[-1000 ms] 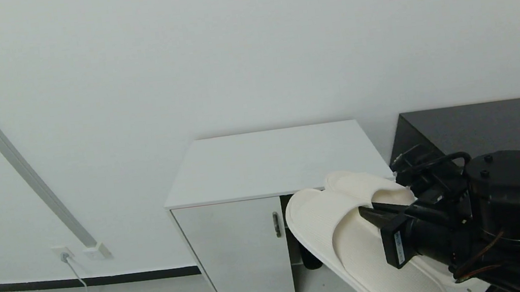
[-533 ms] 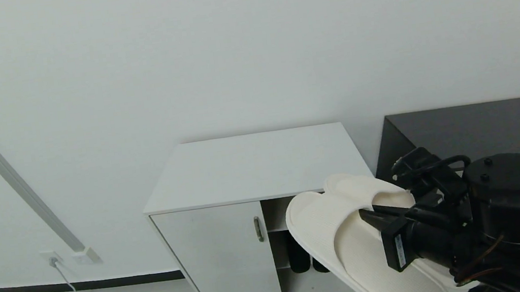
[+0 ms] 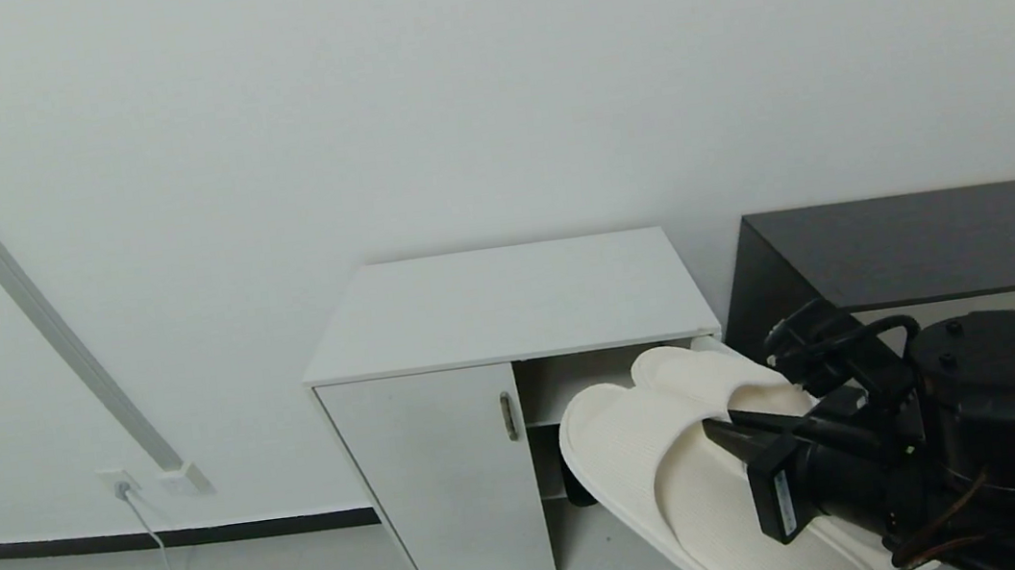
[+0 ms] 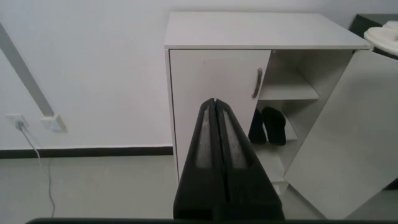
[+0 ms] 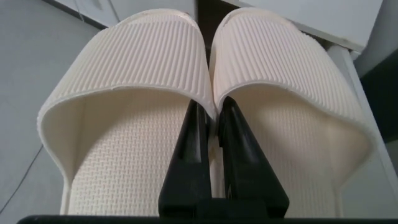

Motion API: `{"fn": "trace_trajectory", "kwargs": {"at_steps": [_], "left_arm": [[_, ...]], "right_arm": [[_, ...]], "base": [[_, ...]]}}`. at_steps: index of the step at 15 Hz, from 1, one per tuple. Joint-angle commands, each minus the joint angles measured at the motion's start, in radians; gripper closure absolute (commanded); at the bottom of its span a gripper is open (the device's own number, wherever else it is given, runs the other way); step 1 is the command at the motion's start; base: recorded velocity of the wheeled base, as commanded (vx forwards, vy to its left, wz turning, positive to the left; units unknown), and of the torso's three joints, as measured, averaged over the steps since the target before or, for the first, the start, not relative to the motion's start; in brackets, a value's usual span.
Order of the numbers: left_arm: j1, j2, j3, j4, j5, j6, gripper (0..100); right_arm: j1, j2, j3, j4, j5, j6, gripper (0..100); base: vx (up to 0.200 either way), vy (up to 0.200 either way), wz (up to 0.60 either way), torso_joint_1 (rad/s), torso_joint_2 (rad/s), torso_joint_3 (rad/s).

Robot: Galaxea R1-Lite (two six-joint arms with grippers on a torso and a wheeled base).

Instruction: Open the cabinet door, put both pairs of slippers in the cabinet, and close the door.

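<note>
A pair of white ribbed slippers (image 3: pixel 643 443) hangs side by side in front of the cabinet's open right half. My right gripper (image 5: pixel 211 118) is shut on their two touching inner walls, as the head view (image 3: pixel 728 427) also shows. The white cabinet (image 3: pixel 500 305) has its left door (image 3: pixel 440 487) closed and its right door (image 4: pixel 336 143) swung wide open. A pair of black slippers (image 4: pixel 268 124) stands toe-up on the lower shelf inside. My left gripper (image 4: pixel 214 155) is shut with nothing in it, held out in front of the closed left door.
A black table (image 3: pixel 928 238) stands against the wall right of the cabinet. A wall socket with a hanging cable (image 3: pixel 121 487) and a slanted grey trunking (image 3: pixel 14 287) are to the left. Grey floor lies open before the cabinet.
The whole head view has shifted, so the camera moved. More of the cabinet's open half shows now. The white slippers stay in my right gripper as before.
</note>
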Motion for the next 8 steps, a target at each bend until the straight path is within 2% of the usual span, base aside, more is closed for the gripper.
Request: {"fn": "trace_trajectory", "kwargs": {"at_steps": [1,5,8], "left_arm": [[0.000,0.002,0.000,0.000,0.000,-0.001,100],[0.000,0.000,0.000,0.000,0.000,-0.001,100],[0.000,0.000,0.000,0.000,0.000,-0.001,100]], "right_arm": [[0.000,0.003,0.005,0.000,-0.001,-0.001,100],[0.000,0.008,0.010,0.000,0.001,-0.003,100],[0.002,0.019,0.013,-0.020,0.001,-0.004,100]], "base": [[0.000,0.000,0.00,0.000,0.00,0.000],[0.000,0.000,0.00,0.000,0.00,0.000],[0.000,0.000,0.00,-0.123,0.26,0.147]]}}
